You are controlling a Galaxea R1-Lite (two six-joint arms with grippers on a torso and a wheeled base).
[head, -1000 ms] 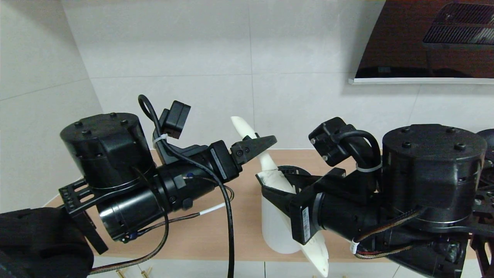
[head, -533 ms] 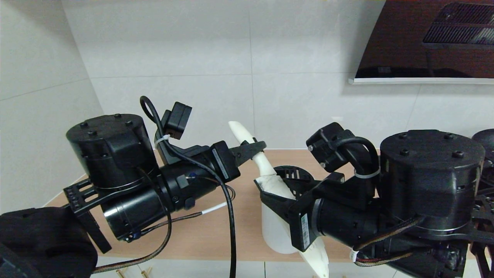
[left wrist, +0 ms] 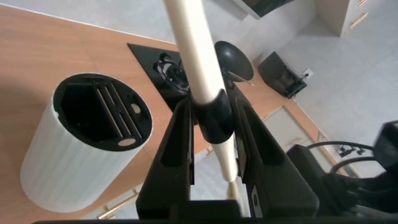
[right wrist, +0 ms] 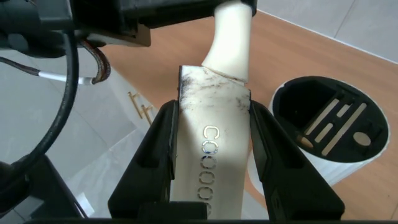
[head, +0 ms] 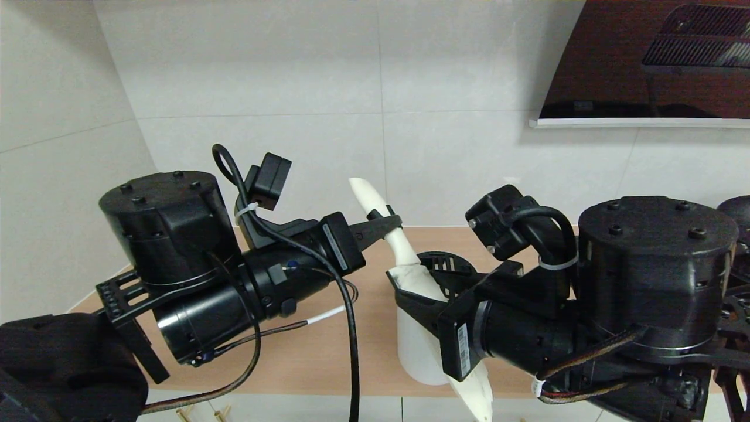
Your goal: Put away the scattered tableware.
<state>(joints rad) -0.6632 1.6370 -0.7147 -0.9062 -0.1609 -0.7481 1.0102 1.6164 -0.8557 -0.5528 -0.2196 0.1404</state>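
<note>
Grip on the white knife [head: 402, 248] was shared between both arms. At the left, the left gripper [head: 384, 225] was seen closed narrowly round the rounded handle, a little below its free end, with the jaws pressed against both sides in the left wrist view [left wrist: 211, 118]. The knife's long axis was tilted, its handle end raised toward the back wall and its flat blade carried down toward the near edge. Beneath its middle the white ribbed holder [head: 413, 351] was stood upright on the counter, its black slotted insert open to the top. At the right, the right gripper [head: 410, 288] was clamped across the scuffed shoulder of the blade [right wrist: 214, 124], just above and in front of the holder's rim [right wrist: 357, 169].

The holder's mouth was judged to lie below and slightly behind the blade, nearer the right arm; the knife would probably have to be swung toward upright and released by one gripper before being lowered in.

The wooden counter [head: 316, 351] was backed by pale wall tiles [head: 293, 88], with a dark range hood [head: 644, 58] at the upper right and a black hob [left wrist: 163, 62] set into the counter.
</note>
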